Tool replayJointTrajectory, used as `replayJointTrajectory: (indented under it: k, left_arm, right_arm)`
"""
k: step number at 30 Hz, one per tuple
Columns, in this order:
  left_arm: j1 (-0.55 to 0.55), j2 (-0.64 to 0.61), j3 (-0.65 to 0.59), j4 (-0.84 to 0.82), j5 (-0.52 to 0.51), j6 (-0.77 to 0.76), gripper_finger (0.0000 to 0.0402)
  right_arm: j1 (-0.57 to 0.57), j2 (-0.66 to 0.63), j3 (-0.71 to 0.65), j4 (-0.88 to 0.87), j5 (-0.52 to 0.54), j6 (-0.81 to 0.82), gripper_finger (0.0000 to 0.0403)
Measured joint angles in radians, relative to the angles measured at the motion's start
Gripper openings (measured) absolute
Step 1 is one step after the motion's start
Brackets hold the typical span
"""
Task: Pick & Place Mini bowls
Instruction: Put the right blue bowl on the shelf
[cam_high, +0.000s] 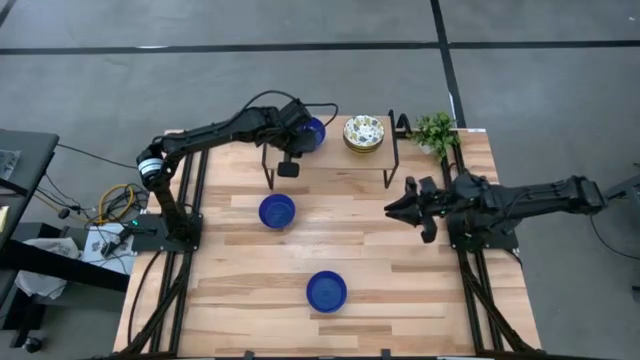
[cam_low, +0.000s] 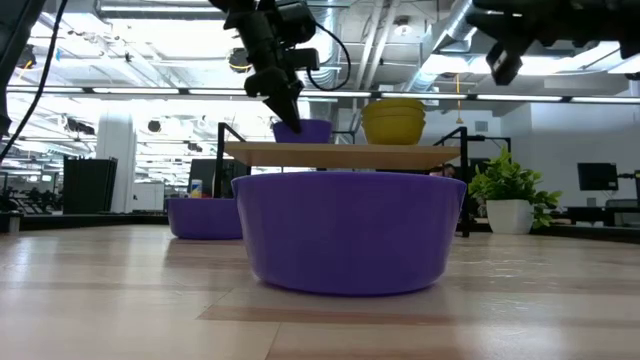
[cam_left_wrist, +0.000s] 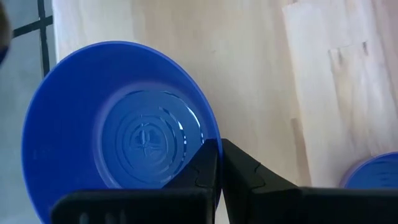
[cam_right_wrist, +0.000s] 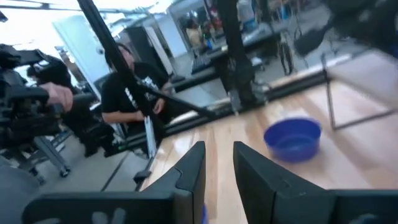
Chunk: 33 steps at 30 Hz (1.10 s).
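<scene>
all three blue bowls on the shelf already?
No. Only one blue bowl sits on the shelf; two blue bowls are on the table.

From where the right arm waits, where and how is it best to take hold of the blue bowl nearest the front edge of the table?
Grip the rim of the nearest blue bowl, coming straight down from above. It sits upright and open with nothing touching it, and its wall is thin, so one jaw can go inside and one outside. The right gripper probably reaches it most directly.

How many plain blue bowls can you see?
3: one blue bowl on the raised shelf, at the left gripper; one mid-table; one nearest the front edge. Others may be hidden.
</scene>
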<state>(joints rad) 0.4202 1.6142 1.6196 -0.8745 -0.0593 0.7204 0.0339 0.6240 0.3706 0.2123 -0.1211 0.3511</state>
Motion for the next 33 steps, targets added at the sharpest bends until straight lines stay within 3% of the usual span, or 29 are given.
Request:
replayJointTrajectory:
  k: [13, 17, 25, 33]
  left_arm:
    - [-0.005, 0.000, 0.000, -0.008, 0.000, 0.000, 0.0010]
    - [-0.005, 0.000, 0.000, -0.008, 0.000, -0.001, 0.0010]
    - [-0.004, 0.000, 0.000, -0.008, 0.000, -0.003, 0.0010]
    - [-0.004, 0.000, 0.000, -0.008, 0.000, -0.003, 0.0010]
  right_arm:
    - [-0.108, -0.192, 0.000, -0.113, -0.115, -0.036, 0.0072]
    - [-0.088, -0.195, -0.019, -0.107, -0.115, -0.031, 0.0072]
    - [-0.076, -0.252, -0.203, 0.066, -0.066, 0.031, 0.0072]
    - [-0.099, -0.369, -0.212, -0.008, -0.030, 0.026, 0.0072]
